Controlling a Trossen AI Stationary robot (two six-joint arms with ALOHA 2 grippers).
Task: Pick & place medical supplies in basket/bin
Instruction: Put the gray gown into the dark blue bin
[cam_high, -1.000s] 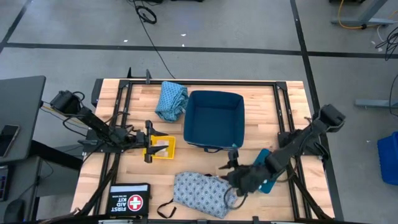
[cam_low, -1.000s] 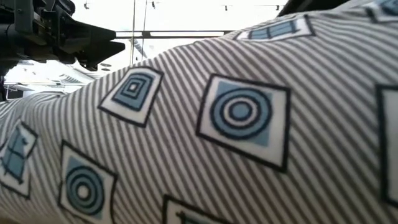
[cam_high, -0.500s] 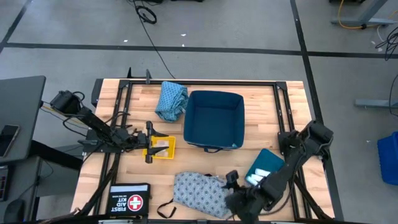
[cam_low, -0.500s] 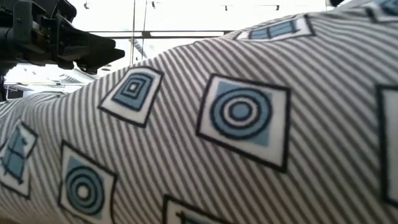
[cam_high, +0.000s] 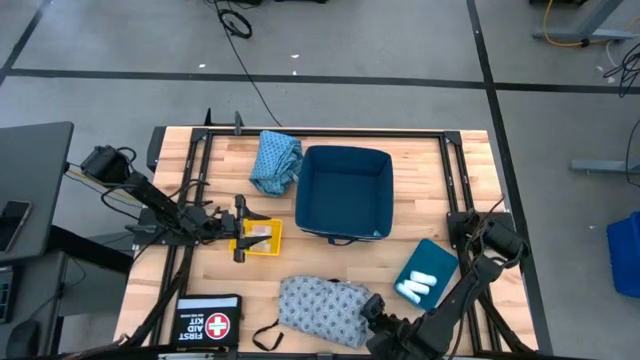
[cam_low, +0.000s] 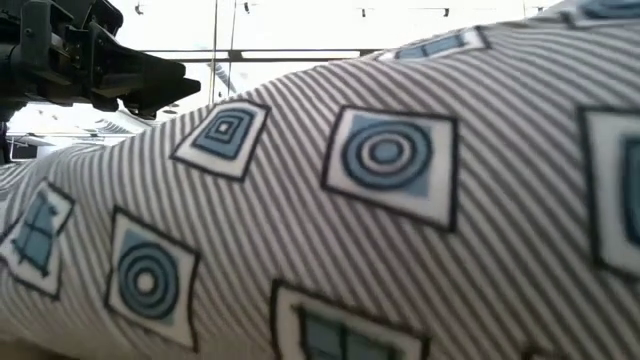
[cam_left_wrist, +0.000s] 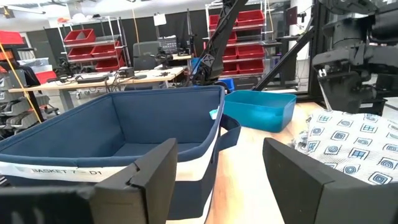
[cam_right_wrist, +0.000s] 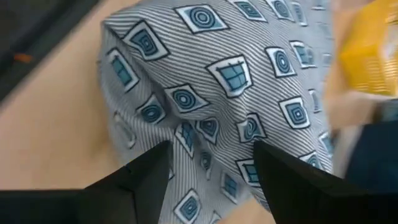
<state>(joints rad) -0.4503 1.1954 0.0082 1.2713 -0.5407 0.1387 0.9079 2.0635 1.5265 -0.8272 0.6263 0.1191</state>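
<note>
Cloth fills your low view: the grey-blue garment (cam_low: 380, 200), soft, finely striped and printed with squares holding rings and window shapes. You can see it bunched in a rounded heap (cam_high: 325, 312) near the tabletop's front edge, with a dark strap (cam_high: 268, 334) trailing from its left side. Your right gripper (cam_right_wrist: 208, 171) is at the heap's right end, its two dark fingers spread apart over the fabric and holding nothing. Your left gripper (cam_left_wrist: 217, 180) waits at the left-middle of the tabletop, above a yellow tray (cam_high: 258, 238), with its blocky fingers wide. A square, soft-walled navy basket (cam_high: 345, 192) sits at the back centre. The teal-blue garment (cam_high: 275, 160) lies crumpled just beside its left wall. A small teal bin (cam_high: 428, 273) near the front right corner holds white cylinder rolls (cam_high: 418, 288). A first aid kit (cam_high: 208, 322) lies flat at the front left.
</note>
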